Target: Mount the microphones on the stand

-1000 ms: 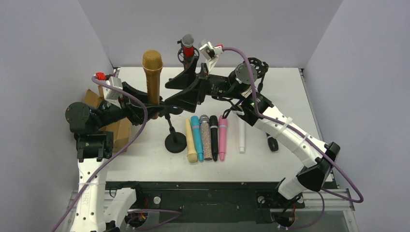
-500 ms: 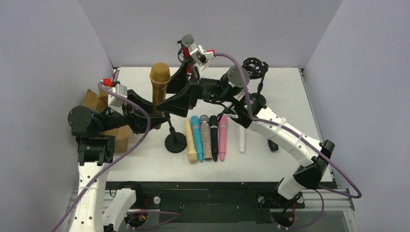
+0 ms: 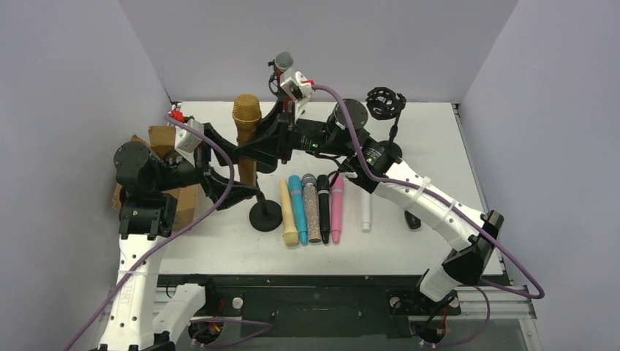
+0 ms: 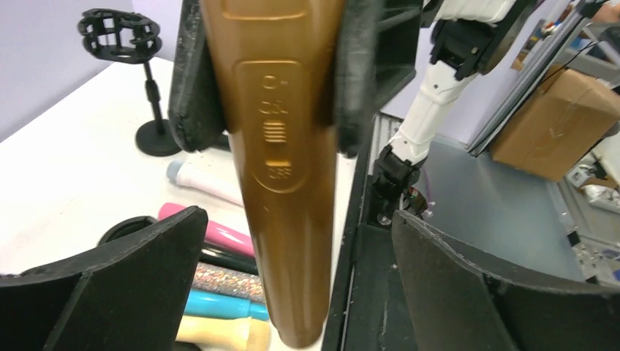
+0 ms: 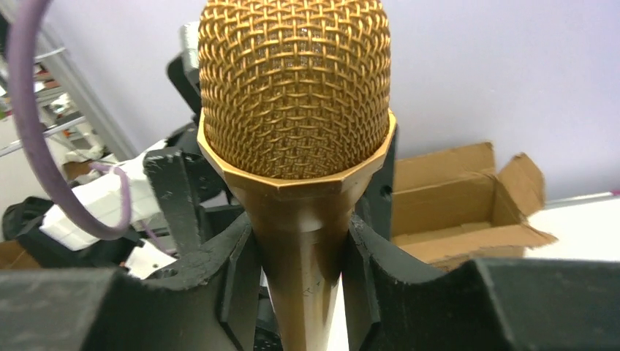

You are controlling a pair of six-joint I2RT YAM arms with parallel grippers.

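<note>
- While the golden microphone (image 3: 247, 128) stands upright above the table (image 3: 439, 146), its woven metal mesh head sits on top. Its smooth, glossy body tapers down to a blunt end that hangs free in the left wrist view.
- The right gripper (image 5: 303, 241) is clamped on the neck just under the faceted collar, with matte black pads (image 5: 183, 212) pressed to both sides.
- The left gripper (image 4: 296, 227) stands wide open around the lower body. Its grainy black fingers (image 4: 110, 285) flank the shaft with clear gaps (no contact on either side).
- A recessed switch panel with a ribbed slider shows on the golden body.
- The small stand (image 3: 265, 214) has a round black base and a thin stem. It sits on the table just below the golden microphone, which is not attached to it.
- Right of that base, five stick-shaped microphones lie side by side: cream (image 3: 289, 212), teal (image 3: 297, 205), glittery (image 3: 312, 212), black (image 3: 323, 208) and pink (image 3: 337, 208). A white one (image 3: 365, 212) lies slightly apart.
- At the back, a red microphone (image 3: 284, 66) with a grey mesh head stands upright. A cage-topped stand (image 3: 385, 102) is to its right.
- An open corrugated cardboard box (image 3: 164, 142) sits at the table's left edge.
- A second ago the left gripper held the golden microphone and the right jaws were spread, off it. Now the hold has swapped, and the microphone has shifted rightward, toward the small stand.
</note>
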